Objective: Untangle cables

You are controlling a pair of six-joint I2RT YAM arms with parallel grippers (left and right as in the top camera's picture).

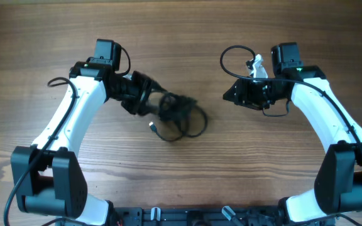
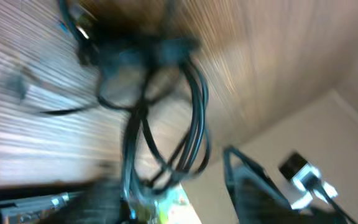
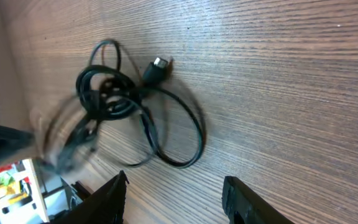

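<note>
Wooden table (image 1: 181,37); tangled cables (image 1: 178,116); sticker (image 3: 8,180) unreadable

A wooden table (image 1: 187,37), its brown grain running side to side, carries a tangle of thin black cables (image 1: 176,108) just left of centre. The loops overlap in a loose heap, one wide loop lying flat on the wood. A small plug (image 3: 157,65) rests at the heap's edge; the blurred far side may be lifted.

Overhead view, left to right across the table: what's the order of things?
left arm → cables → right pincer → right arm
</note>
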